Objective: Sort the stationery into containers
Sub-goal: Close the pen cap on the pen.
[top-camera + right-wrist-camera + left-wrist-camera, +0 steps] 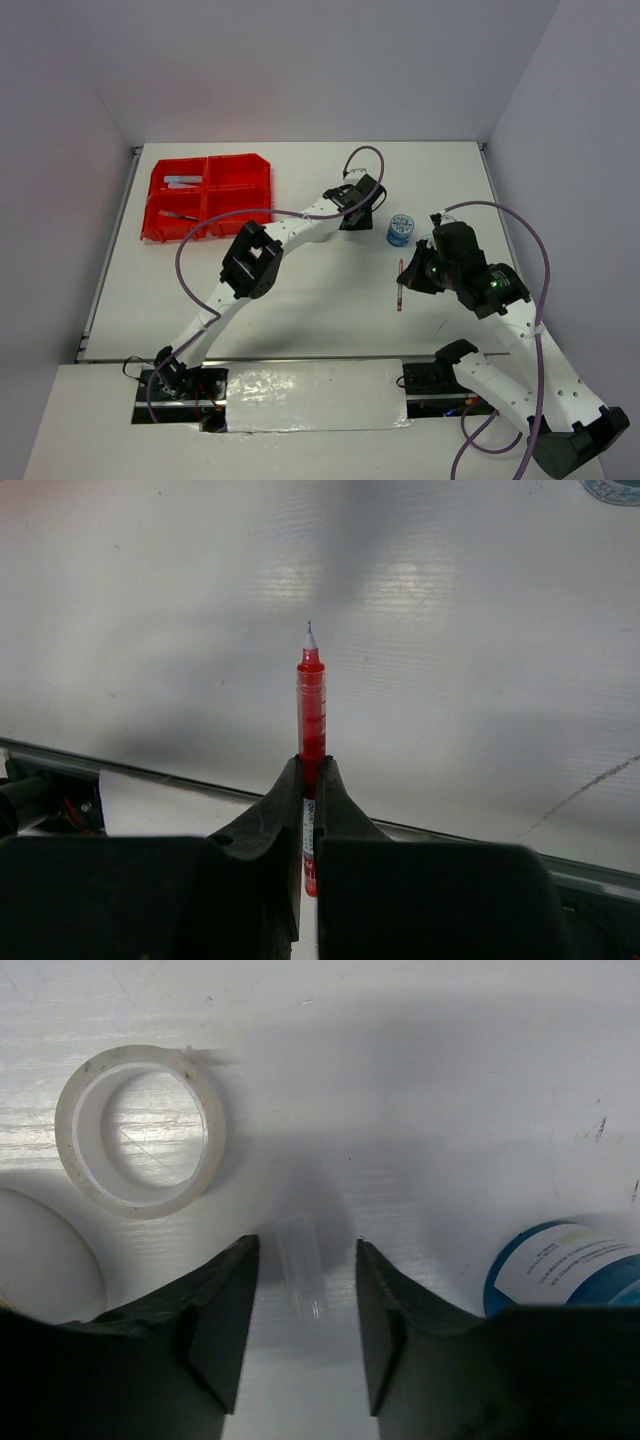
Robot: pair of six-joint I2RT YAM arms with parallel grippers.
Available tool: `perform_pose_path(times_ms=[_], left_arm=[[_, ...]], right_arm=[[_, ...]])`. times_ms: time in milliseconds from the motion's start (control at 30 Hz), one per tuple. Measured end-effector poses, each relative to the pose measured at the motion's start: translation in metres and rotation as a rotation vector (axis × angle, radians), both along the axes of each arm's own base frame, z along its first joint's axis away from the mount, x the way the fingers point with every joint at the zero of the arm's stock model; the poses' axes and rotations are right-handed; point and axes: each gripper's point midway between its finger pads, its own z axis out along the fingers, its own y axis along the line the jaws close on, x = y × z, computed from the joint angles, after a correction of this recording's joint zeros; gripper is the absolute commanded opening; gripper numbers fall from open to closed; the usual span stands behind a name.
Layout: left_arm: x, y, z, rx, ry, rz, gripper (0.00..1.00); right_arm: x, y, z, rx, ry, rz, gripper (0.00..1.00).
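Red pen [311,702] in right gripper [311,768]

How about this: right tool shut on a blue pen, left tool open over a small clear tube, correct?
No: the pen is red, not blue, per the right wrist view; right tool shut on it, left tool open over the clear tube.

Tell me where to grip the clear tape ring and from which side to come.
Come straight down from above: the clear tape ring lies flat on the table, hole up. Pinch its wall, one finger inside the hole, one outside; the nearer side, toward the left gripper, looks easiest.
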Motion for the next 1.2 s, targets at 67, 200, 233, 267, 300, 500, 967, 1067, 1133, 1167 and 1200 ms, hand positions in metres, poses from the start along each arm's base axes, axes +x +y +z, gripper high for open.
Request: perform_pose_path(times_ms=[67, 200, 233, 267, 300, 500, 967, 1067, 1133, 1167, 1200], left_arm=[[0.000, 0.001, -0.001, 0.006, -0.002, 0.007, 0.50], [-0.002, 0.004, -0.002, 0.023, -0.002, 0.038, 0.50], [-0.003, 0.005, -0.002, 0.025, -0.004, 0.046, 0.50], [-0.003, 0.005, -0.002, 0.025, -0.007, 0.056, 0.50], [-0.004, 0.005, -0.003, 0.028, -0.008, 0.062, 0.49], [-0.009, 0.010, -0.005, 0.062, 0.001, 0.070, 0.41], [-0.013, 0.014, -0.008, 0.112, -0.007, 0.063, 0.44], [-0.014, 0.014, -0.009, 0.119, -0.006, 0.051, 0.45], [-0.014, 0.014, -0.010, 0.120, -0.007, 0.048, 0.45], [-0.014, 0.015, -0.010, 0.122, -0.008, 0.045, 0.43], [-0.014, 0.014, -0.010, 0.124, -0.008, 0.041, 0.41]], right_arm=[[-0.001, 0.001, 0.000, 0.000, 0.000, 0.009, 0.00], [-0.001, 0.001, 0.000, -0.001, -0.001, 0.019, 0.00], [-0.001, 0.002, 0.000, -0.002, -0.001, 0.021, 0.00], [-0.001, 0.002, 0.000, -0.002, -0.001, 0.023, 0.00], [-0.001, 0.002, 0.000, -0.002, 0.000, 0.026, 0.00], [-0.002, 0.005, 0.000, 0.003, 0.000, 0.048, 0.00], [0.001, 0.012, 0.006, 0.035, -0.022, 0.071, 0.00], [0.001, 0.015, 0.010, 0.054, -0.036, 0.080, 0.00], [0.002, 0.016, 0.014, 0.067, -0.055, 0.084, 0.00], [0.002, 0.017, 0.017, 0.074, -0.065, 0.086, 0.00], [0.002, 0.017, 0.019, 0.080, -0.073, 0.086, 0.00]])
